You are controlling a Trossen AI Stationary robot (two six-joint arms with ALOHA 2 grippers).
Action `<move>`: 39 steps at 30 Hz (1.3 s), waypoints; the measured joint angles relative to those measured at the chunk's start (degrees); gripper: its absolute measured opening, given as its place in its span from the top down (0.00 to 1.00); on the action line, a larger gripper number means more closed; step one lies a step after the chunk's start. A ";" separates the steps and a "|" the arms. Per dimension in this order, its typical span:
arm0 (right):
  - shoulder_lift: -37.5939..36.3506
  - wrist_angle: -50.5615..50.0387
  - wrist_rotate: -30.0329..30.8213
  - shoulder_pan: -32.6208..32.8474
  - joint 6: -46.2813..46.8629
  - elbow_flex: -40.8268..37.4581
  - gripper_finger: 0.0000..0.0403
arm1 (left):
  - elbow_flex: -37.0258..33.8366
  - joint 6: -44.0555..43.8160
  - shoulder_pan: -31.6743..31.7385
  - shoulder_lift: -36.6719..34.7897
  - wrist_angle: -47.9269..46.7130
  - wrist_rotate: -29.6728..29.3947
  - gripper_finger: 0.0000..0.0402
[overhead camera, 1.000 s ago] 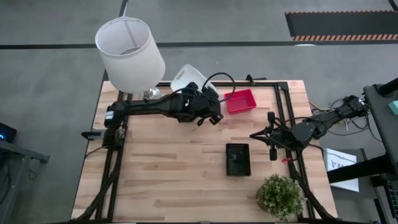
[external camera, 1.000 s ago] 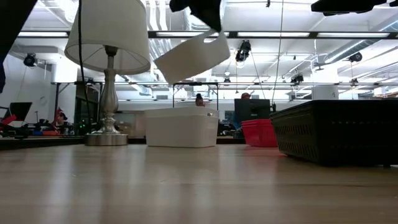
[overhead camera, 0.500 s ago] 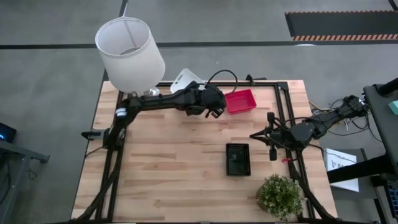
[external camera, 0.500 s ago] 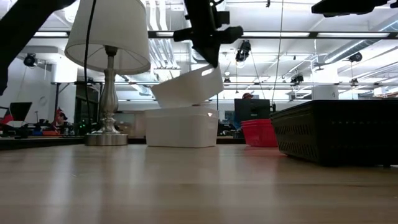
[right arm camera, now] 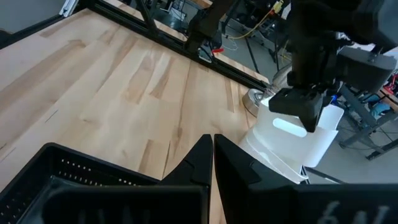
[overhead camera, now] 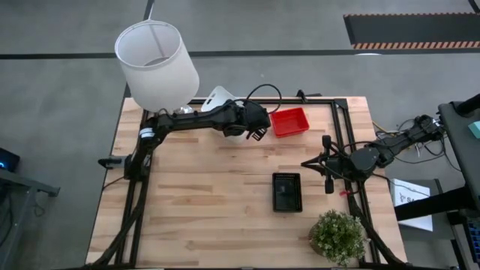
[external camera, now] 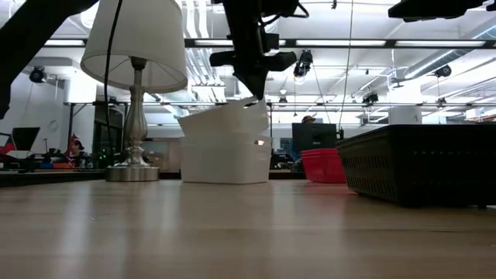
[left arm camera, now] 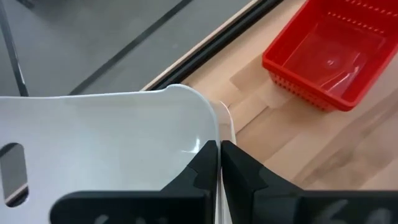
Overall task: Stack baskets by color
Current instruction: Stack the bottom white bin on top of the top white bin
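Observation:
My left gripper [external camera: 253, 91] is shut on a glossy white basket [external camera: 223, 120] at the table's far edge, next to the lamp. This basket sits tilted on a second white basket [external camera: 225, 160] that stands on the table. From above the held white basket [overhead camera: 215, 97] shows partly under my arm. A red mesh basket [overhead camera: 289, 121] stands to its right, and a black mesh basket [overhead camera: 286, 191] nearer the front. My right gripper [overhead camera: 307, 162] hangs shut and holds nothing above the table's right side. My left gripper pinches the upper white basket's wall at its rounded top corner [left arm camera: 207, 126], one finger inside the basket and one outside. The fingers slant down from above on the basket's right end. That held end stands higher; the other end lies lower on the basket beneath.
A lamp with a white shade [overhead camera: 156, 64] stands at the far left corner, close to the white baskets. A small potted plant [overhead camera: 337, 236] sits at the near right. Bare wood lies across the table's middle and left [overhead camera: 195, 202].
My left gripper has gone down and toward the far left with the white basket. The basket, hanging steeply tilted in the air before, has come down onto the lower white basket and lies flatter. My gripper has stayed shut on it.

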 joint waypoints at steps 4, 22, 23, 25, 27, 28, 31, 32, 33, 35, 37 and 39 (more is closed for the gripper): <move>0.00 0.00 0.00 0.00 0.00 0.00 0.98 | -0.74 -1.03 0.46 0.00 0.01 0.47 1.00; 0.00 -0.02 0.02 0.00 0.35 0.00 0.98 | -2.34 -1.04 1.89 -0.04 2.54 3.45 0.95; 0.00 -0.02 0.02 0.00 0.35 0.00 0.98 | -2.34 -0.84 1.92 -0.04 2.55 3.51 0.93; 0.00 -0.02 0.02 0.00 0.41 0.00 0.98 | -2.34 -0.06 1.92 -0.04 2.53 3.58 0.87; 0.00 -0.04 0.02 0.00 1.08 0.00 0.98 | -2.34 1.14 1.92 -0.04 2.49 3.70 0.81; 0.00 -0.04 0.02 0.00 1.46 0.00 0.98 | -2.34 2.08 1.92 -0.06 2.49 3.92 0.78; 0.00 -0.03 0.02 0.00 1.49 0.00 0.98 | -2.09 4.68 1.92 -0.11 2.15 6.07 0.71; 0.00 -0.02 0.03 0.00 1.49 0.00 0.98 | -1.61 6.28 1.89 -0.11 1.81 7.11 0.69; 0.00 -0.04 0.04 0.00 1.49 0.00 0.98 | -1.09 8.08 1.86 -0.19 1.86 8.40 0.67; 0.00 -0.02 0.36 0.00 1.46 0.00 0.98 | -0.45 11.32 1.66 -1.00 1.96 11.22 0.65; 0.00 -0.01 0.44 -0.02 1.44 0.00 0.98 | -0.26 15.46 1.49 -2.29 1.84 14.23 0.63; 0.02 -0.03 0.44 -0.02 1.43 0.00 0.98 | -0.27 22.22 1.16 -3.73 0.09 17.33 0.63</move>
